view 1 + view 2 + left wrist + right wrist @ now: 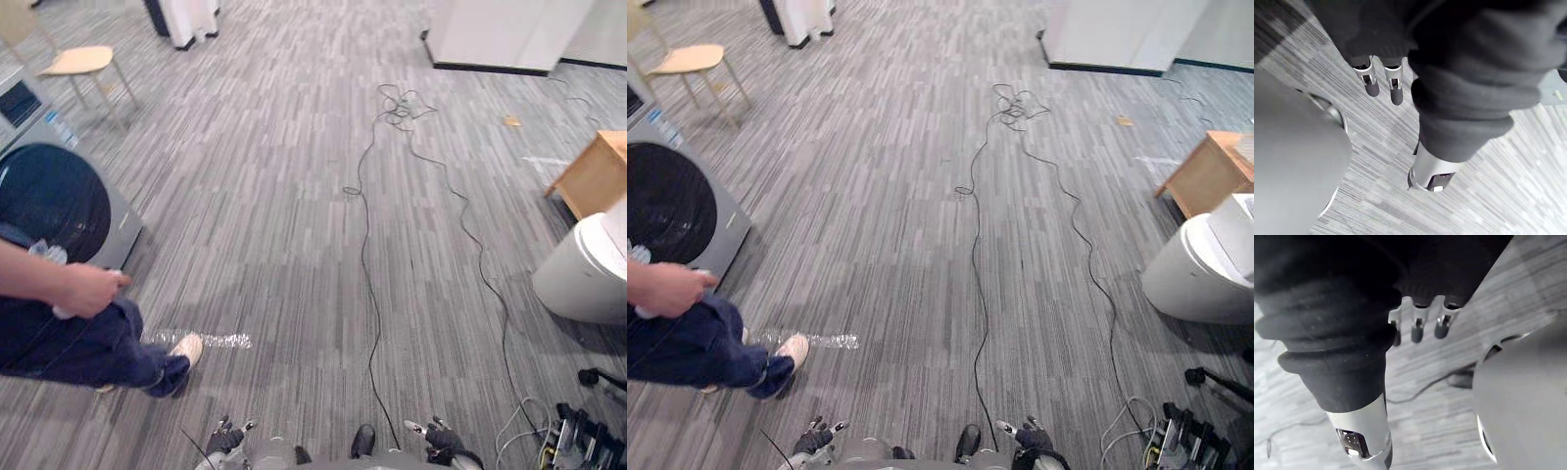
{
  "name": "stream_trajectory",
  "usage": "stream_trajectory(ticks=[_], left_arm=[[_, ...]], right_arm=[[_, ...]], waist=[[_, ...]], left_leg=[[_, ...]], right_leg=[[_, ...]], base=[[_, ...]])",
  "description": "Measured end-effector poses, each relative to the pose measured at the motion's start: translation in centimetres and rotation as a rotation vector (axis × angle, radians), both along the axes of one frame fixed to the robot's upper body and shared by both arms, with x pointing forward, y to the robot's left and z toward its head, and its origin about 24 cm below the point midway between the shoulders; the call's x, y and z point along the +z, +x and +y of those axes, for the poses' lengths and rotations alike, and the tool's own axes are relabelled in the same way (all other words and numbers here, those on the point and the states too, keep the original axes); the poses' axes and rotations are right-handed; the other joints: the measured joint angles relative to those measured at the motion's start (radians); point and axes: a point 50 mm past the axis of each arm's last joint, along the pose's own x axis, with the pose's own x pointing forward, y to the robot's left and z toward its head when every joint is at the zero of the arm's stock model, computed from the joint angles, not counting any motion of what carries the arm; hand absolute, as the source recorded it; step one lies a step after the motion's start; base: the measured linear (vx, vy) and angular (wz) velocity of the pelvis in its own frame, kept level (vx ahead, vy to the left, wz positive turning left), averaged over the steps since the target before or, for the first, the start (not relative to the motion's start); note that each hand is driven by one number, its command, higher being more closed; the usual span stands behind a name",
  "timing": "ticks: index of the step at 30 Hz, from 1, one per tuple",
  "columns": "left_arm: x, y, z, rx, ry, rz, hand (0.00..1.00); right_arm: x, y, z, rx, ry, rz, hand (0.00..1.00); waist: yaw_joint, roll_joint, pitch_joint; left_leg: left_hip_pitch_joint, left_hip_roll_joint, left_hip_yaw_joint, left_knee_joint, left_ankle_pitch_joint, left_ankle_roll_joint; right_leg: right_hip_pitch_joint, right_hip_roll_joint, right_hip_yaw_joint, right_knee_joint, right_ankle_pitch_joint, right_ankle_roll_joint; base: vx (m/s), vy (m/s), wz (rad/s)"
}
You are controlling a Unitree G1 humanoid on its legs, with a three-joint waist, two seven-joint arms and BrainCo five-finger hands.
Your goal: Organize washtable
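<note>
My left hand (225,438) and right hand (441,437) hang low at the near edge of the eye views, over grey striped carpet. In the left wrist view the left hand's fingers (1371,84) are straight and hold nothing. The right hand's fingers (1417,331) in the right wrist view are likewise straight and empty. A grey washing machine (59,201) with a dark round door stands at the left. A strip of clear tape lies flat on the carpet ahead of my left hand.
A person crouches at the left by the machine, one hand (88,291) closed on a small white item. At the right stand a white round bin (583,274) and a wooden side table (593,176). A chair (78,61) stands far left and a white cabinet (500,34) far right.
</note>
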Motion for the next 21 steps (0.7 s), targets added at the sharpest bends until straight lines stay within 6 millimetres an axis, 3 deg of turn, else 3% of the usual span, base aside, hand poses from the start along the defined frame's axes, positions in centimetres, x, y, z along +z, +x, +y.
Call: stream_trajectory(ticks=[3, 4, 5, 7, 9, 13, 21], left_arm=[[0.1, 0.3, -0.4, -0.047, 0.009, -0.01, 0.0], [0.1, 0.5, -0.4, -0.066, 0.013, -0.012, 0.0], [0.2, 0.7, -0.2, -0.1, 0.034, -0.012, 0.0], [0.2, 0.8, 0.0, -0.135, 0.053, -0.005, 0.0], [-0.1, 0.4, -0.2, -0.142, 0.046, 0.018, 0.0], [-0.4, -0.1, -0.2, -0.179, 0.055, 0.061, 0.0], [-0.8, -0.6, -0.2, -0.242, 0.065, 0.113, 0.0]], right_arm=[[0.0, -0.3, -0.2, -0.002, -0.008, -0.003, 0.0], [0.0, -0.3, -0.2, -0.002, -0.01, -0.006, 0.0], [0.0, -0.4, 0.1, 0.002, -0.004, -0.003, 0.0], [-0.1, -0.4, 0.1, 0.04, -0.016, 0.009, 0.0], [0.0, -0.4, -0.1, 0.052, -0.025, 0.009, 0.0], [0.0, -0.4, -0.2, 0.045, -0.025, 0.008, 0.0], [-0.3, -1.5, 0.2, 0.013, 0.0, 0.036, 0.0]], waist=[[-0.001, 0.016, -0.002], [0.0, 0.019, -0.004], [-0.001, -0.006, -0.01], [0.007, -0.017, -0.017], [0.002, -0.002, -0.023], [-0.02, 0.006, -0.038], [-0.026, -0.002, -0.084]], left_leg=[[0.014, -0.026, -0.166, -0.092, -0.019, -0.009], [0.021, -0.044, -0.167, -0.12, -0.008, 0.002], [0.022, -0.08, -0.167, -0.171, 0.026, 0.022], [0.041, -0.122, -0.169, -0.229, 0.053, 0.046], [0.068, -0.156, -0.174, -0.259, 0.062, 0.054], [0.106, -0.181, -0.178, -0.266, 0.062, 0.054], [0.175, -0.211, -0.177, -0.263, 0.062, 0.054]], right_leg=[[-0.002, -0.005, 0.042, -0.02, 0.024, 0.034], [-0.002, -0.015, 0.053, -0.033, 0.034, 0.039], [-0.008, -0.038, 0.07, -0.057, 0.053, 0.057], [-0.015, -0.068, 0.073, -0.069, 0.073, 0.057], [-0.003, -0.097, 0.076, -0.071, 0.073, 0.064], [0.028, -0.117, 0.091, -0.073, 0.072, 0.065], [0.079, -0.142, 0.101, -0.065, 0.073, 0.064]], base=[[0.0, 0.169, -0.56], [0.06, 0.251, 0.08], [0.06, 0.198, 0.3], [0.07, 0.187, 0.27], [0.11, 0.257, 0.08], [0.12, 0.161, -0.07], [0.09, 0.066, -0.19]])
